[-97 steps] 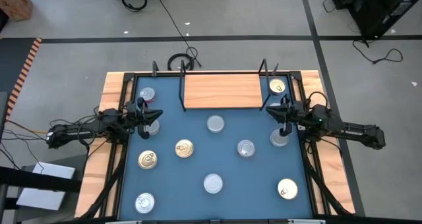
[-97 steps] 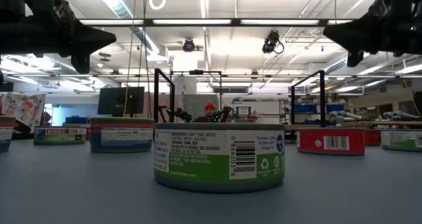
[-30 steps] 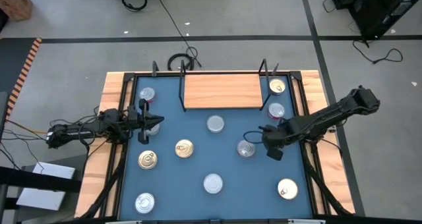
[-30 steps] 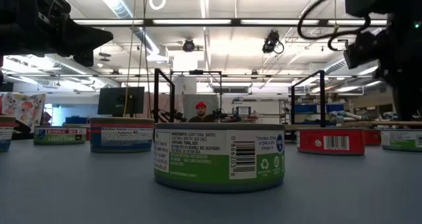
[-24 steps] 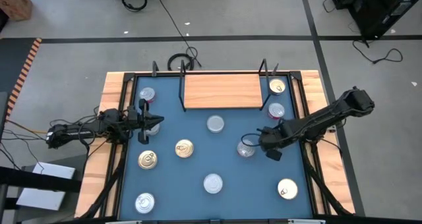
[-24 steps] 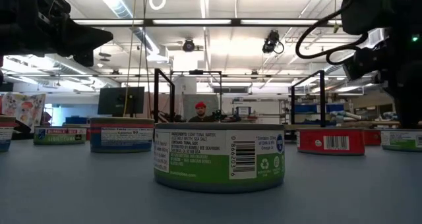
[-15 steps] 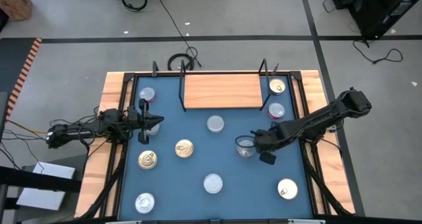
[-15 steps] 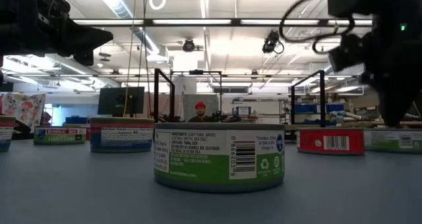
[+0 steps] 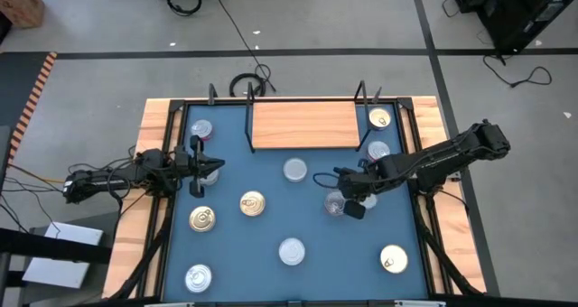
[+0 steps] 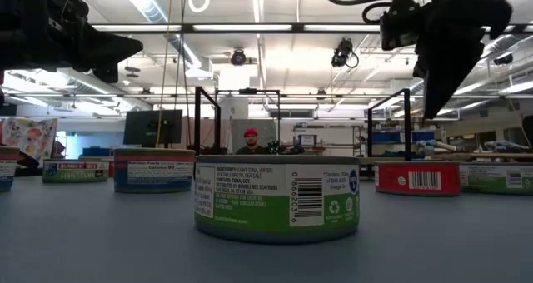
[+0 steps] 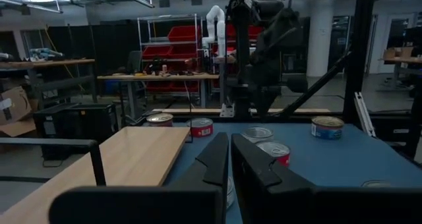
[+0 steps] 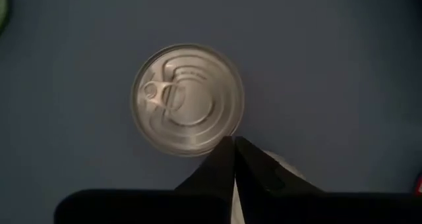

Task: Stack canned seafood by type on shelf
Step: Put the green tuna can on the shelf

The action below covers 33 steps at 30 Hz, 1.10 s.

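Note:
Small round tins of canned seafood stand scattered on the blue table. Among them are gold-lidded ones [image 9: 252,203] and silver-lidded ones [image 9: 294,170]. The shelf [image 9: 304,125], a light-wood board with black wire ends, lies bare at the far middle. My right gripper [image 12: 233,141] is shut and points steeply down. It hovers above the near rim of a silver-lidded tin [image 12: 188,99] right of centre [image 9: 336,204], well clear of the table in the low view [image 10: 431,108]. My left gripper [image 11: 229,141] is shut and level, waiting at the left edge [image 9: 215,162].
A silver tin [image 9: 378,151] and a gold tin [image 9: 379,119] stand by the shelf's right end. A green-labelled tin [image 10: 277,198] fills the near middle, and more tins lie at the near left [image 9: 198,276] and near right [image 9: 393,259]. A black frame [image 9: 420,176] rims the table.
My right gripper has gone toward the table's near edge and sunk, tipping more steeply. It now hangs over the silver-lidded tin right of centre, which has stayed where it was.

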Motion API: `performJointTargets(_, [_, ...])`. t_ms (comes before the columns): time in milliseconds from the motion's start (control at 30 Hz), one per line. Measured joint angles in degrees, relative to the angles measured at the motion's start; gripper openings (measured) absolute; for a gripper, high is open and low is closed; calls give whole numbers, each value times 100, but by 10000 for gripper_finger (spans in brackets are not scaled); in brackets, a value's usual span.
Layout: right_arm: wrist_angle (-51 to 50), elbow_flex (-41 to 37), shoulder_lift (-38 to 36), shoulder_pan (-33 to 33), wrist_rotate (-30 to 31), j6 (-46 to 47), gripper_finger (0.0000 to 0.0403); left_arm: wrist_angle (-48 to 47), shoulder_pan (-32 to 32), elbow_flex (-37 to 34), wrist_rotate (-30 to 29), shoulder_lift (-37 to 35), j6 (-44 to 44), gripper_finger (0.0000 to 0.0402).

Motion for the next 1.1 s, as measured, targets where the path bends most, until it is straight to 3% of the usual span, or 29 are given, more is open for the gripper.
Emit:
performJointTargets(200, [541, 0, 0, -386, 35, -212, 38, 0, 0, 0, -2, 0, 188, 23])
performJointTargets(700, [2886, 2, 48, -648, -123, -1943, 8, -111, 0, 0, -6, 7, 368, 23])
performJointTargets(833, [2812, 2, 159, -619, -454, -1934, 8, -338, 0, 0, -8, 11, 469, 23])
performJointTargets(1100, [1525, 2, 168, -344, -573, -1160, 15, -193, 0, 0, -4, 9, 514, 23])
